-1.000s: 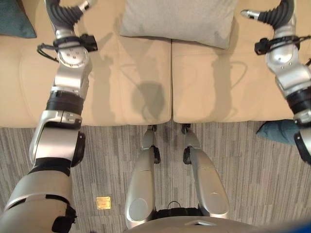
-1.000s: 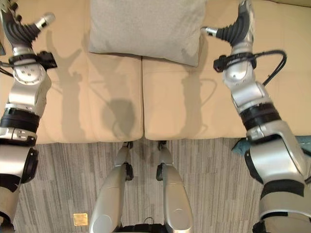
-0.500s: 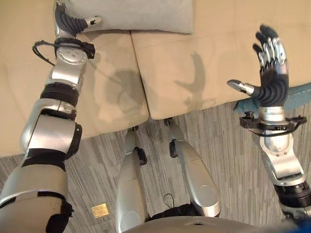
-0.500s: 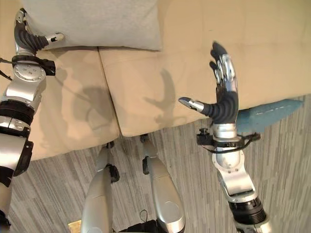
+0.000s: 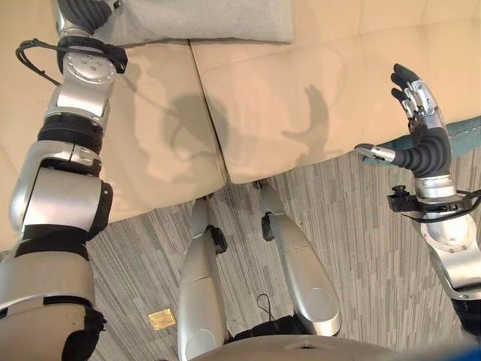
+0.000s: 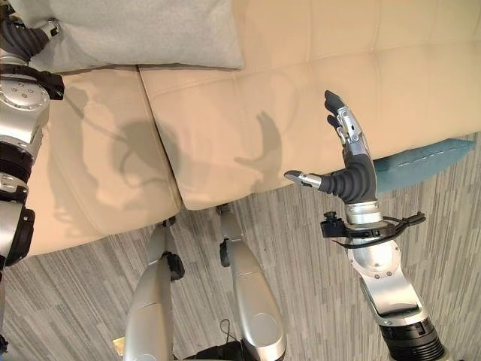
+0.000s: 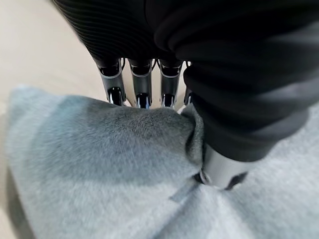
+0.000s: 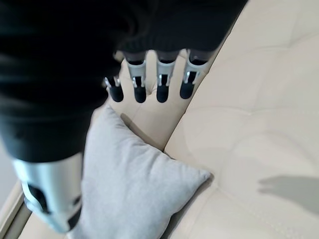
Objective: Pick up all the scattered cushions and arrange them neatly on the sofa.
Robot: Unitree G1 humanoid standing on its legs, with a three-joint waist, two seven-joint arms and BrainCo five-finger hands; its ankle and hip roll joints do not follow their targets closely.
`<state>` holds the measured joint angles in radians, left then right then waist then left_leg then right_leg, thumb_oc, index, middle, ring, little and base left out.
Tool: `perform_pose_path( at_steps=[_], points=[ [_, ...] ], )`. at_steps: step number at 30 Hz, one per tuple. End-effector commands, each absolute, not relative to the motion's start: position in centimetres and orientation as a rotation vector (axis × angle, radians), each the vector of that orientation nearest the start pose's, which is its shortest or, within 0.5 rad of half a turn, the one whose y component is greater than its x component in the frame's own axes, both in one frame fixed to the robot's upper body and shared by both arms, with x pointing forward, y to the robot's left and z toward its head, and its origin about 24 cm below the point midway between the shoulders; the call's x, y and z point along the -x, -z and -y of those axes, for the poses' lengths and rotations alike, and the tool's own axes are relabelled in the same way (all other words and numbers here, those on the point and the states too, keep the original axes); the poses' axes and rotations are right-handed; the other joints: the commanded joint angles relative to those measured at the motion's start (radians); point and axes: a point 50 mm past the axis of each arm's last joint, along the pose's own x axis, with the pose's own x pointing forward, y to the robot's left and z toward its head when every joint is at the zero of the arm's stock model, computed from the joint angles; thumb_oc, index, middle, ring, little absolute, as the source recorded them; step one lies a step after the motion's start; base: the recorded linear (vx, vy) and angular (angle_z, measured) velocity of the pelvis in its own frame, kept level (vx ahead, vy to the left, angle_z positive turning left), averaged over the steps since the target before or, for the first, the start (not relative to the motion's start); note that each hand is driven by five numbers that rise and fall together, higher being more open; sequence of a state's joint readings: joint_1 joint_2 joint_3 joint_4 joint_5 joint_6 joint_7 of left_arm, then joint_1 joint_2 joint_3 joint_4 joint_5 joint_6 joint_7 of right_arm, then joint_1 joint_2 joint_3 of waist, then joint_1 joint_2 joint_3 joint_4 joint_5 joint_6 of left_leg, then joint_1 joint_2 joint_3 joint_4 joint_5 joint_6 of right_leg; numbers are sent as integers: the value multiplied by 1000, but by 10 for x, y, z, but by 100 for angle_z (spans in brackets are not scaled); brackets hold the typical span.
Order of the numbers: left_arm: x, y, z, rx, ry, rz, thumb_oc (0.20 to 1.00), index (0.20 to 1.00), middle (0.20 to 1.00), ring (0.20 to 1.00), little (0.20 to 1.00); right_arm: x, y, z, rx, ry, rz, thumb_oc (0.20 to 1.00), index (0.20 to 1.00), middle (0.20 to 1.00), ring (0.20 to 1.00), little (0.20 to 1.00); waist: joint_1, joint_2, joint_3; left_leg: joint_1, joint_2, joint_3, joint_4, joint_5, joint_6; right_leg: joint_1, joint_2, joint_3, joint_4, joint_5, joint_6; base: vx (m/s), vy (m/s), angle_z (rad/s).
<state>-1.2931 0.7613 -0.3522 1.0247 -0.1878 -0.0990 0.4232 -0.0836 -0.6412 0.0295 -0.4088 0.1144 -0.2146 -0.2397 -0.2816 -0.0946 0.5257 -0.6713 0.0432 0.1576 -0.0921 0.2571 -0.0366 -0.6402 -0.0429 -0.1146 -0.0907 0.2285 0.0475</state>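
A: Where is the right hand?

B: It is raised over the front edge of the sofa, above the right seat cushion, palm turned inward. Its fingers are straight and spread, the thumb stuck out to the side, and it holds nothing.

A: And the left hand?

B: It is at the back of the sofa's left seat, on the near left corner of the grey cushion. In the left wrist view its thumb presses into the fabric from one side and its fingers curl over the bunched corner from the other, so it is pinching the cloth.

A: How does that grey cushion lie?

B: Against the backrest, straddling the seam between the two seat cushions.

A: Any other cushion?

B: A teal cushion is on the carpet, its edge showing just beside the front edge of the sofa at the right end, just behind the right hand's wrist and not touched by it.
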Motion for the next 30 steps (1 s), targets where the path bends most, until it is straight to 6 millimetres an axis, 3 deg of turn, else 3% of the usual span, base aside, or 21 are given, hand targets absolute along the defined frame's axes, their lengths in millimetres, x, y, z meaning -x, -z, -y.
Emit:
perform_pose_path(
  at_steps=[1,15,21,25,26,27,28,30],
  points=[
    [-380,-344,-284,-404,-630,564,200,200,200,200,200,-223,-224,206,410,50,892,1000,1000,1000,1000,1000,-6,-43,-6,99,-14,-9,5,-149,-42,27,-88,-30,5,28,72,0,0,0],
    [-390,-330,-259,-309,-553,565,200,200,200,200,200,-221,-230,194,425,-2,937,1000,1000,1000,1000,1000,-8,-40,-6,101,-7,-12,5,-145,-45,20,-90,-30,5,33,69,0,0,0],
    [-395,-322,-232,-267,-475,587,200,200,200,200,200,-221,-234,188,435,-43,959,1000,1000,1000,1000,1000,-6,-37,-6,103,-7,-13,5,-145,-45,20,-93,-32,5,36,69,0,0,0],
    [-396,-320,-234,-282,-480,571,200,200,200,200,200,-221,-236,185,442,-62,969,1000,1000,1000,1000,1000,-9,-41,-6,103,-6,-13,5,-142,-46,21,-93,-33,6,38,69,0,0,0],
    [-396,-320,-236,-268,-483,567,360,360,360,360,360,-220,-236,185,447,-61,970,1000,1000,1000,1000,1000,-9,-42,-6,103,-5,-13,5,-142,-47,21,-94,-33,6,38,70,0,0,0],
    [-396,-320,-236,-269,-485,564,595,595,595,595,595,-220,-236,186,450,-60,971,1000,1000,1000,1000,1000,-10,-43,-6,103,-5,-13,5,-141,-47,22,-94,-33,6,39,70,0,0,0],
    [-397,-319,-238,-277,-490,558,1000,1000,1000,1000,1000,-220,-236,186,451,-61,971,1000,1000,1000,1000,1000,-10,-43,-6,103,-5,-13,5,-141,-47,21,-94,-33,6,39,70,0,0,0],
    [-396,-320,-246,-299,-510,548,1000,1000,1000,1000,1000,-220,-237,186,455,-67,972,1000,1000,1000,1000,1000,-9,-42,-6,105,-4,-13,5,-140,-47,21,-94,-34,6,41,70,0,0,0]
  ],
)
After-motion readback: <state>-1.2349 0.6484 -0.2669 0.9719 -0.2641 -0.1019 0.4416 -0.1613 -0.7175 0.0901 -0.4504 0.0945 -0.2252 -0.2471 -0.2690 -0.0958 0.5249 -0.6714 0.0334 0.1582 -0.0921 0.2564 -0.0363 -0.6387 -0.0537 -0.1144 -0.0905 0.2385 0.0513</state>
